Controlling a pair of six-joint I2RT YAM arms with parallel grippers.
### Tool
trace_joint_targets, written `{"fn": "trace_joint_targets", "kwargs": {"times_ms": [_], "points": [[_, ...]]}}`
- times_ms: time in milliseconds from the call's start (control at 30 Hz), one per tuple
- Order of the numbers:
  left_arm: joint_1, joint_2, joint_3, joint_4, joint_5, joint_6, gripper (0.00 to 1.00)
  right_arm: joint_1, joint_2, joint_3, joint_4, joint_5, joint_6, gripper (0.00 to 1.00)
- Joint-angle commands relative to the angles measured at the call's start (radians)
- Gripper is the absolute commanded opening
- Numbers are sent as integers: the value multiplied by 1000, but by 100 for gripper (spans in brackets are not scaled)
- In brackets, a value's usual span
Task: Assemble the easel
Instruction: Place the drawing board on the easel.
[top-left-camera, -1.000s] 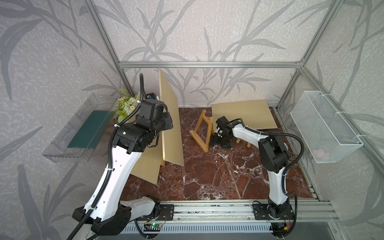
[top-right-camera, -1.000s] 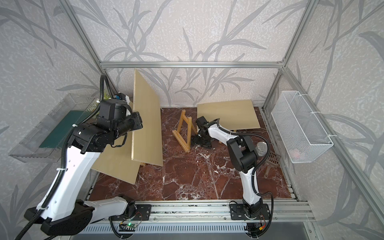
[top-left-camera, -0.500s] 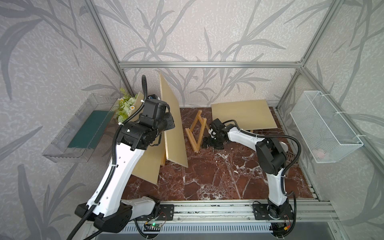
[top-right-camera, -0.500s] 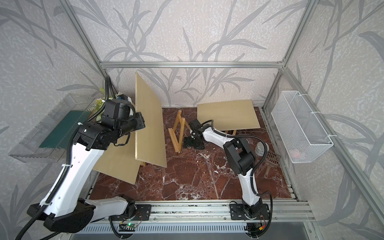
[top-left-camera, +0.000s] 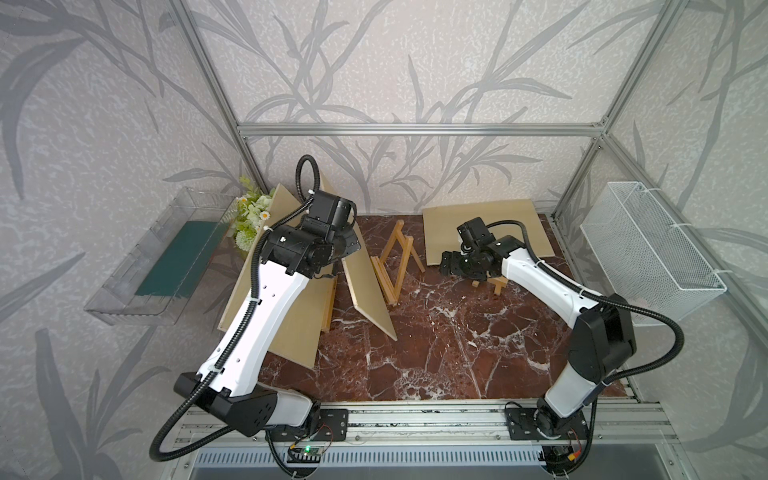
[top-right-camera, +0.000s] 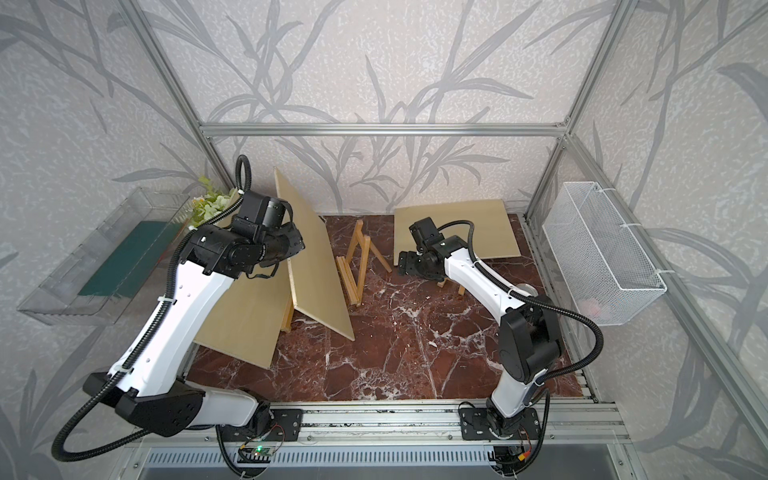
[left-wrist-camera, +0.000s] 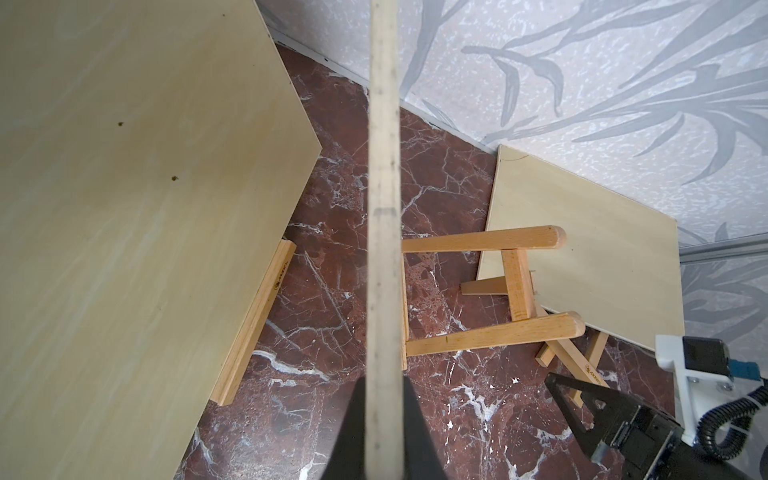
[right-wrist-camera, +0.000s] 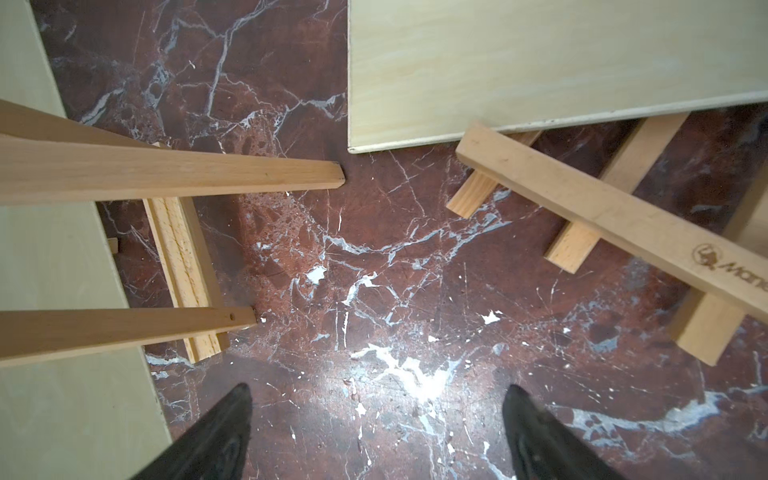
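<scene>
A small wooden easel (top-left-camera: 397, 262) (top-right-camera: 359, 266) stands mid-table, its legs spread on the marble. My left gripper (left-wrist-camera: 384, 415) is shut on the edge of a thin wooden board (top-left-camera: 368, 291) (left-wrist-camera: 384, 208). That board is held tilted in the air just left of the easel. In the left wrist view the easel (left-wrist-camera: 478, 245) shows just beyond the board's edge. My right gripper (top-left-camera: 451, 264) (right-wrist-camera: 376, 395) hangs open and holds nothing, low over the marble to the right of the easel. The easel's leg ends (right-wrist-camera: 291, 174) are a short way from its fingertips.
A second board (top-left-camera: 286, 320) leans on another easel at the left. A third board (top-left-camera: 486, 226) lies on a low easel (right-wrist-camera: 602, 216) at the back right. Flowers (top-left-camera: 249, 216) and a clear tray (top-left-camera: 166, 257) are at the left, a wire basket (top-left-camera: 648, 249) at the right.
My left arm has carried the board rightward, up to the easel. My right gripper nudged the easel slightly left, then drew back to the right, still open.
</scene>
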Motion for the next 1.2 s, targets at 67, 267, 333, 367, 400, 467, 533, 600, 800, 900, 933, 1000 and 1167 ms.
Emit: {"fn": "trace_joint_targets", "kwargs": {"times_ms": [67,267,333,367,400,467,533,600,800,900,933,1000,1167], "points": [[-39,-5,108,142,-57,-53,0,2,-4,-12,-42,37,-25,93],[-76,35,165,133,-92,-21,0,3,-5,-12,-41,23,-37,93],[-80,51,168,131,-86,-28,0,3,-5,-9,-45,22,-45,93],[-82,59,167,131,-80,-33,0,4,-5,-5,-48,19,-50,93],[-86,64,165,131,-79,-36,0,4,-5,0,-52,15,-56,93],[-100,69,152,131,-92,-45,0,3,-4,8,-60,7,-68,93],[-114,75,143,124,-117,-58,0,4,-6,8,-56,-1,-76,93],[-128,83,140,112,-138,-68,0,4,-4,8,-56,-5,-79,93],[-143,125,147,88,-141,-81,0,3,-5,20,-63,-18,-89,93],[-146,147,154,80,-142,-83,0,4,-5,25,-67,-16,-89,93],[-147,156,159,73,-144,-82,0,4,-6,25,-67,-16,-87,93],[-147,172,169,64,-140,-76,0,4,-34,22,-69,-17,-86,93],[-148,218,185,58,-105,-59,0,4,-43,12,-69,-16,-85,93]]}}
